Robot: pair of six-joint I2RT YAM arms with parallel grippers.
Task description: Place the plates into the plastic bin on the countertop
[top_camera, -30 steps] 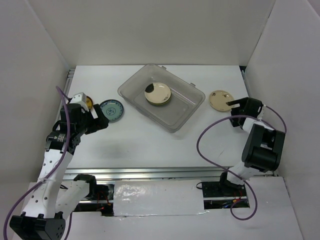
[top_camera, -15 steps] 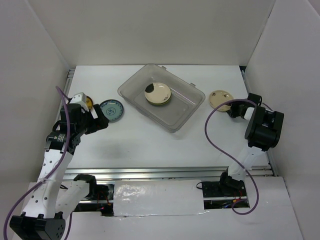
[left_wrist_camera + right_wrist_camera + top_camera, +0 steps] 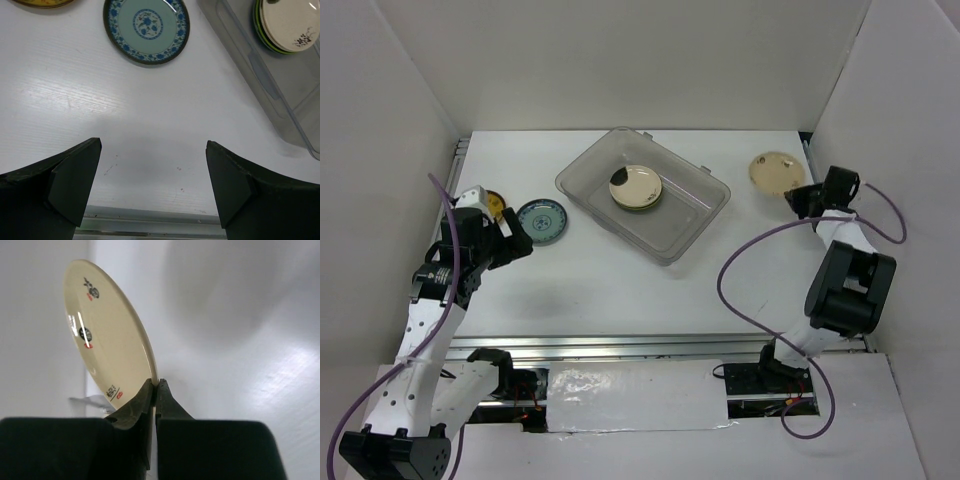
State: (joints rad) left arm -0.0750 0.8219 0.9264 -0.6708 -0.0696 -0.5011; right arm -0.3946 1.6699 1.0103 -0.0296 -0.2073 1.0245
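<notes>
The right gripper (image 3: 793, 190) (image 3: 155, 385) is pinched tight on the lower rim of a cream plate (image 3: 771, 170) (image 3: 107, 335) near the far right corner of the countertop (image 3: 600, 290). In the right wrist view the plate stands steeply tilted, its rim running up and to the left from the fingertips and its printed face turned left. The clear plastic bin (image 3: 582, 165) (image 3: 260, 75) sits diagonally at centre and holds a stack of plates (image 3: 637, 188) (image 3: 287, 25): cream on top, a lime green rim below, and a count that is hard to make out. The left gripper (image 3: 520, 245) (image 3: 152, 150) hovers with its jaws wide apart, just short of a teal-patterned plate (image 3: 542, 220) (image 3: 146, 27). A golden-brown plate (image 3: 495, 203) (image 3: 42, 2) beside it is mostly hidden.
</notes>
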